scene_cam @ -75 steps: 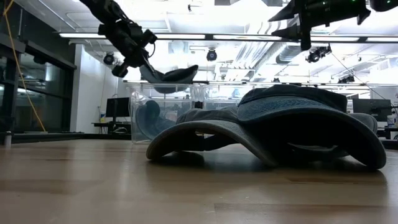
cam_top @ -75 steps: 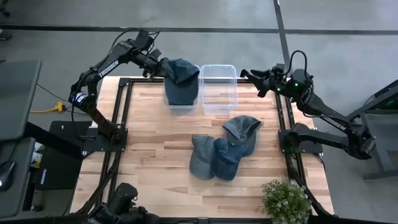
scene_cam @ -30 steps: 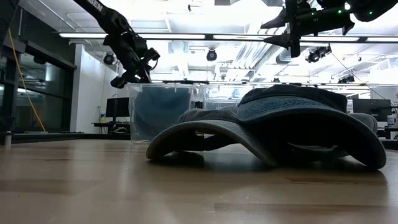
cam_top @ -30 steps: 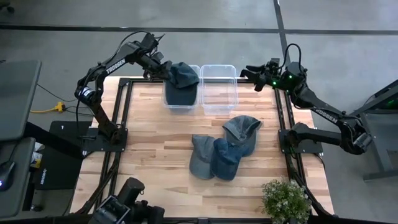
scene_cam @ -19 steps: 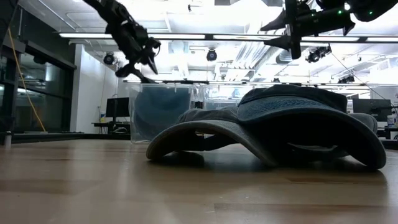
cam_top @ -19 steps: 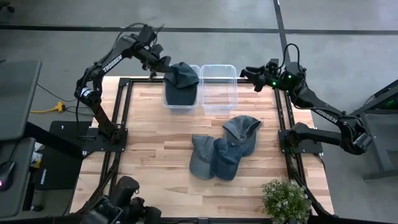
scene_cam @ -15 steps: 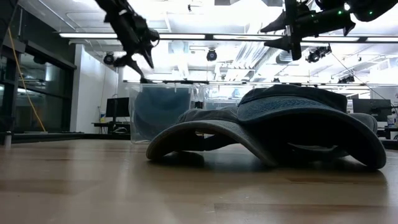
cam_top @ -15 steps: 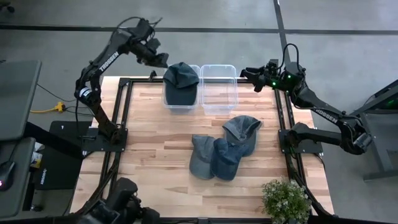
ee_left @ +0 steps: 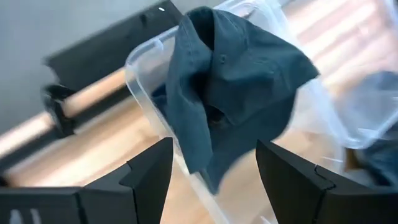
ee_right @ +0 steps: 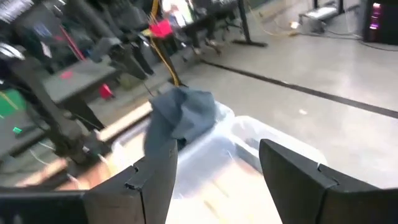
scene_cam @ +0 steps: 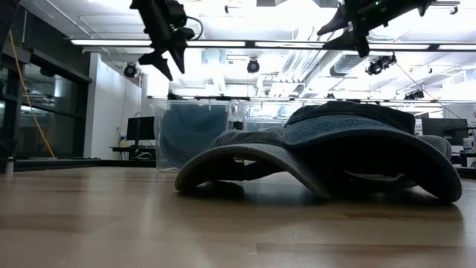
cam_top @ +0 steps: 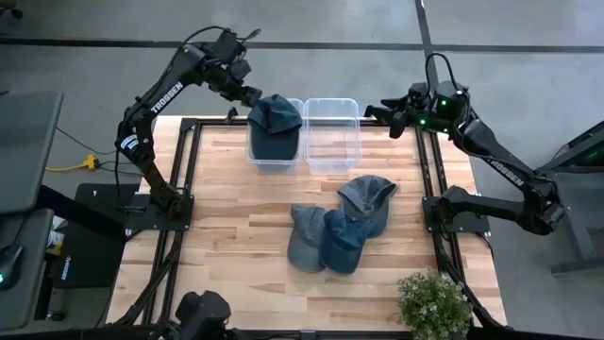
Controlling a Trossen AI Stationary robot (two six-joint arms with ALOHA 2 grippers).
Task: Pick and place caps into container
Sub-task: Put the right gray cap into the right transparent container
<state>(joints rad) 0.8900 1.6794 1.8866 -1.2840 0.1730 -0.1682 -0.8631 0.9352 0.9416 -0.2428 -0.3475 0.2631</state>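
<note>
A dark blue cap (cam_top: 274, 121) sits in the left clear container (cam_top: 275, 159) at the table's far edge, its crown above the rim (ee_left: 236, 81). My left gripper (cam_top: 247, 94) hangs open above and to the left of it, touching nothing (ee_left: 214, 168). Three more caps (cam_top: 368, 198) (cam_top: 306, 236) (cam_top: 344, 242) lie overlapping on the table's right half. A second clear container (cam_top: 331, 132) stands beside the first. My right gripper (cam_top: 377, 113) waits open, high beyond that container's right side (ee_right: 217, 168).
A potted plant (cam_top: 434, 302) stands at the table's near right corner. Black frame rails (cam_top: 189, 170) run along the left and right sides. Bare wood (cam_top: 236, 246) lies on the left half and near edge. In the low view the cap pile (scene_cam: 335, 149) fills the foreground.
My left gripper has opened and let go of the cap, then risen and drawn back toward the table's far left corner. The cap has stayed in the left container. My right gripper has moved a little.
</note>
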